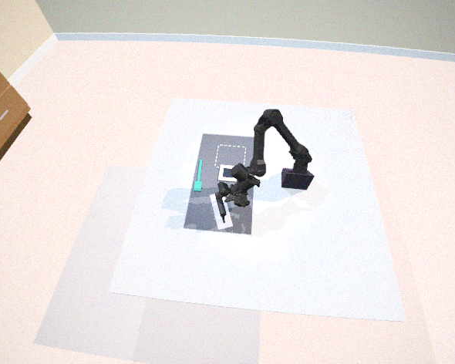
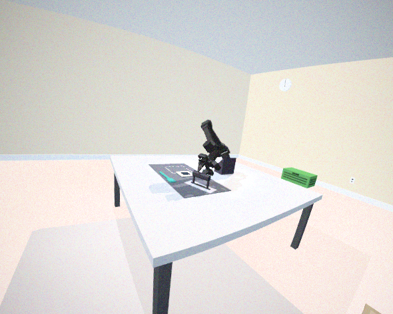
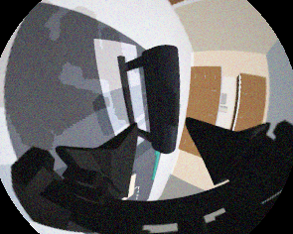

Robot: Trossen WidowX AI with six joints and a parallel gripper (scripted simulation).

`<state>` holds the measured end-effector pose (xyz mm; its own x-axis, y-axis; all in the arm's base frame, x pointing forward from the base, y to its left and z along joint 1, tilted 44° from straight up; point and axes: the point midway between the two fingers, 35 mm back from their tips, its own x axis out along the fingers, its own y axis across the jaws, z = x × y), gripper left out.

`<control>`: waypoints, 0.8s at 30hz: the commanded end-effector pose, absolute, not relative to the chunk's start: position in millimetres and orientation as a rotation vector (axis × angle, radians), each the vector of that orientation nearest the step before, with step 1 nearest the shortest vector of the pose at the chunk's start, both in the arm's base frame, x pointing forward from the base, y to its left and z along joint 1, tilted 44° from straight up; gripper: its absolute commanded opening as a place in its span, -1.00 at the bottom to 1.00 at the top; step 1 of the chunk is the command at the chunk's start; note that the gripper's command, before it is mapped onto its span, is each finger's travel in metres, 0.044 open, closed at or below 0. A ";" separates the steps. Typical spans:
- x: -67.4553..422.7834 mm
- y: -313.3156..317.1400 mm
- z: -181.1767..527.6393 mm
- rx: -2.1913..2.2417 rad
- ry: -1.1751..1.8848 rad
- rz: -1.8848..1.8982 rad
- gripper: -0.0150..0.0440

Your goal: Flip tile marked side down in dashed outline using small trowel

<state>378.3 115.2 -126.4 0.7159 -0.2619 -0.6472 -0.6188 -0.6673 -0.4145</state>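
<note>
Trowel [image 1: 221, 205] stands on its white plate near the mat's [image 1: 197, 219] front end; tile [image 1: 226, 172] lies marked side up beside the dashed outline [image 1: 230, 156]. I find gripper [image 1: 224, 192] spread, empty. Risk: misaligned descent knocks trowel over.

Top view high and far, exterior low beside table [image 2: 203, 219] — wrist close-up.

White tabletop [image 2: 203, 222] on dark legs carries a grey mat [image 1: 198, 219] and the arm's dark base [image 1: 296, 180] just beside the mat. On the mat: teal spatula [image 1: 198, 176], white tile [image 1: 224, 172], dashed outline [image 1: 230, 155], white strip with dark handle [image 1: 221, 209].
</note>
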 end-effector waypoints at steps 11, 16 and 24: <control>396.8 111.2 -139.1 -2.287 0.656 0.729 0.53; 402.4 108.7 -144.3 -2.288 0.656 0.728 0.53; 407.4 106.3 -149.0 -2.289 0.656 0.727 0.35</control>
